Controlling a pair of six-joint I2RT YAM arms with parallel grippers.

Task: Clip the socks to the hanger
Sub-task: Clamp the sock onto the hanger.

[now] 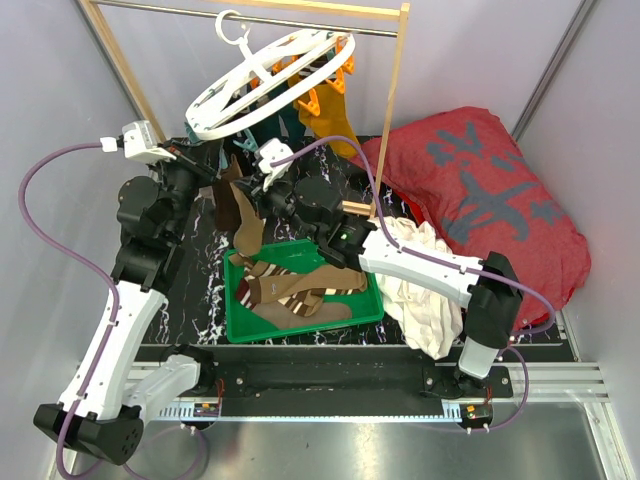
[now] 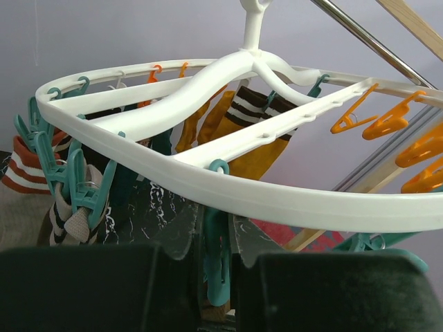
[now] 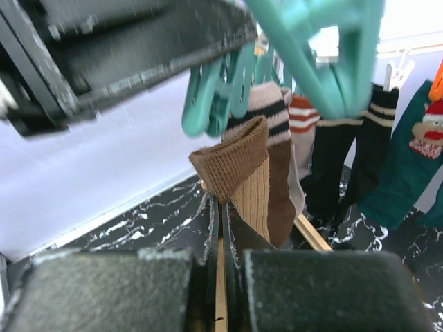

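Observation:
The white oval hanger (image 1: 262, 88) hangs by its hook from the metal rod, and it fills the left wrist view (image 2: 228, 187). Mustard, striped and dark socks (image 2: 259, 142) hang from its clips. My left gripper (image 1: 218, 158) sits under the near rim, with its fingers closed round a teal clip (image 2: 217, 266). My right gripper (image 1: 252, 186) is shut on the ribbed cuff of a brown and tan sock (image 3: 239, 173). It holds the cuff just below teal clips (image 3: 214, 86), and the sock (image 1: 245, 225) dangles over the tray. More striped socks (image 1: 295, 290) lie in the green tray (image 1: 232, 325).
A wooden rack post (image 1: 392, 110) stands right of the hanger. A big red cushion (image 1: 490, 195) lies at the right, and a white cloth (image 1: 425, 285) lies beside the tray. The black marbled mat (image 1: 195, 270) covers the table.

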